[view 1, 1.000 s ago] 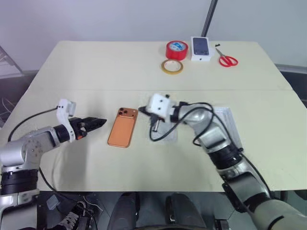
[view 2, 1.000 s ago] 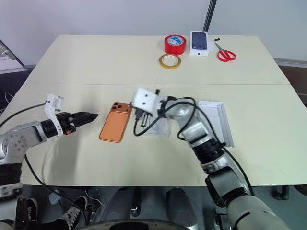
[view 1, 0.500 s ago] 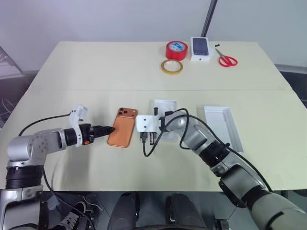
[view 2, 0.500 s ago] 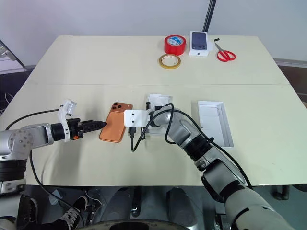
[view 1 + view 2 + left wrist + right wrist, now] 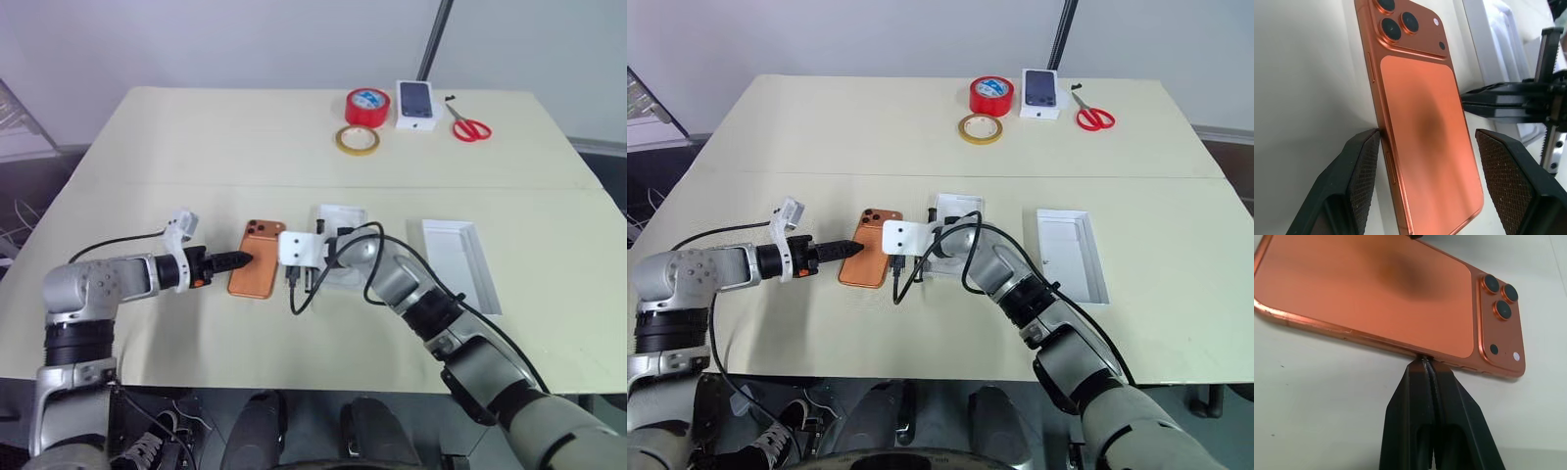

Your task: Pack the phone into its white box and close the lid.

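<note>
The open left gripper (image 5: 1425, 171) is straddling the phone (image 5: 259, 271) while the closed right gripper (image 5: 1426, 363) is bracing its far edge, so squeezing evenly should be keeping it square.

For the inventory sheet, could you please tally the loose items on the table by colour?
Orange-copper: 1, the phone
White: 3, the white box, the lid, small box with phone picture
Red: 2, red tape roll, scissors
Yellowish: 1, tape ring
Total: 7
</note>
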You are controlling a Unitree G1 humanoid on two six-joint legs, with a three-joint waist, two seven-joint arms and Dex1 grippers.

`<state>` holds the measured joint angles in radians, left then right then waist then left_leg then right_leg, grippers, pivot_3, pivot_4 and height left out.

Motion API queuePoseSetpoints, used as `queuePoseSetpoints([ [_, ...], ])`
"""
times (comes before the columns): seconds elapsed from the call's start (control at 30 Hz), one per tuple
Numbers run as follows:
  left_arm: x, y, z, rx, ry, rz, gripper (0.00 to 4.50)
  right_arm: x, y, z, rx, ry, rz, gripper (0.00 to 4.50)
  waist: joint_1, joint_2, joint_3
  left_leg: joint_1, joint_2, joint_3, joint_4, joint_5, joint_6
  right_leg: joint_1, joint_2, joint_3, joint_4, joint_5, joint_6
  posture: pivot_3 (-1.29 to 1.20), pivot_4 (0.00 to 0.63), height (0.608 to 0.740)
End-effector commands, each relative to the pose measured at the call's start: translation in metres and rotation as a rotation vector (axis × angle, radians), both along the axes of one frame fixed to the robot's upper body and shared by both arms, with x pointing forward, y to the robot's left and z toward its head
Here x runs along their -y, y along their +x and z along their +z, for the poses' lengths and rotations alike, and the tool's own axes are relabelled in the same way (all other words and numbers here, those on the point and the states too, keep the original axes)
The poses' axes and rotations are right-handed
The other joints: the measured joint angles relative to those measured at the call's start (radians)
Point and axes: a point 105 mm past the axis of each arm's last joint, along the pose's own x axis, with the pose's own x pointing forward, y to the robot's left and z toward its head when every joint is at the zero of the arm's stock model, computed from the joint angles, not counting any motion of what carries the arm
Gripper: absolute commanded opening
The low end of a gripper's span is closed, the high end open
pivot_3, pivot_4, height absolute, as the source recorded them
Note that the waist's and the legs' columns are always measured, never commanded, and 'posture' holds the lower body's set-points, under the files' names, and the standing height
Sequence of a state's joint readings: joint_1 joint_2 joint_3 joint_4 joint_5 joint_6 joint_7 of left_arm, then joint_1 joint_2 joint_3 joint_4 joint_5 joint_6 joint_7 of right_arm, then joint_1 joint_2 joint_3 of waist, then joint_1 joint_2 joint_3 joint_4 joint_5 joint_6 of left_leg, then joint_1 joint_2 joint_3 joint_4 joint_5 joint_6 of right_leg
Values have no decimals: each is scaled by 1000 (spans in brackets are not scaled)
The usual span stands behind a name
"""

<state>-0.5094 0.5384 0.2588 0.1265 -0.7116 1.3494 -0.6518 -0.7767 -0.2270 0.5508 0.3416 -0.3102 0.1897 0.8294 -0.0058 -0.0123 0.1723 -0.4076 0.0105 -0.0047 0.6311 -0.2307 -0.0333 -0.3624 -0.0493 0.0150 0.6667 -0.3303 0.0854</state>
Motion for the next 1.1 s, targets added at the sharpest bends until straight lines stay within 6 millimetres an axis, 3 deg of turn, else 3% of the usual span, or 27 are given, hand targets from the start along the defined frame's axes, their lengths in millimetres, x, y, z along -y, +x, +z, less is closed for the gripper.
queuePoseSetpoints([
  [0.03, 29, -9, -8, -98, -75, -94, 3254, -6, -2, 1, 6, 17, 12, 83, -2, 0, 0, 0, 0, 0, 0, 0, 0, 1, 0, 0, 0, 0, 0, 0, 150, 740],
  [0.23, 29, -5, -5, -56, 5, -90, 3254, -7, 0, 2, 21, 26, 8, 83, -12, 0, 0, -1, 1, 0, -1, 0, -1, -1, 2, 1, 0, 0, 0, 0, 150, 740],
  [0.37, 14, 6, 3, -19, -16, 4, 3254, -5, 2, 2, 25, 29, -4, 83, -12, 0, 0, -1, 1, 0, -1, 0, -1, 0, 2, 0, 0, 0, 0, 0, 150, 740],
  [0.53, -4, 2, 3, -33, -57, 56, 3254, -2, 4, 1, 30, 24, -10, 83, -15, -1, 0, -2, 1, 0, -1, 1, -1, -2, 2, 1, 0, 0, 0, 0, 150, 740],
  [0.63, -8, 1, 2, -39, -85, 69, 2432, -3, 3, 1, 33, 25, -6, 0, -18, -1, 0, -2, 1, 0, -2, 1, -1, -3, 2, 1, 0, 0, 0, 0, 150, 740],
  [0.77, -4, -1, -1, -60, -113, 62, 419, -5, 3, 2, 36, 26, -1, 0, -15, -2, 0, -2, 2, 1, -2, 1, -2, -3, 2, 1, 0, 0, 0, 0, 150, 740],
  [1.0, 0, -6, -11, -116, -162, 77, 419, -3, 5, 4, 44, 34, -8, 0, -16, -2, 0, -2, 2, 1, -3, 1, -2, -3, 2, 1, 0, 0, 0, 0, 150, 740],
  [1.07, -2, -4, -13, -139, -190, 107, 4, -2, 5, 4, 46, 34, -10, 0, -15, -2, 0, -2, 2, 1, -3, 1, -2, -3, 2, 1, 0, 0, 0, 0, 150, 740],
  [1.1, -2, -4, -12, -135, -209, 111, 4, -2, 5, 6, 51, 46, -14, 0, -14, -2, 0, -2, 2, 1, -3, 1, -2, -3, 2, 1, 0, 0, 0, 0, 150, 740],
])
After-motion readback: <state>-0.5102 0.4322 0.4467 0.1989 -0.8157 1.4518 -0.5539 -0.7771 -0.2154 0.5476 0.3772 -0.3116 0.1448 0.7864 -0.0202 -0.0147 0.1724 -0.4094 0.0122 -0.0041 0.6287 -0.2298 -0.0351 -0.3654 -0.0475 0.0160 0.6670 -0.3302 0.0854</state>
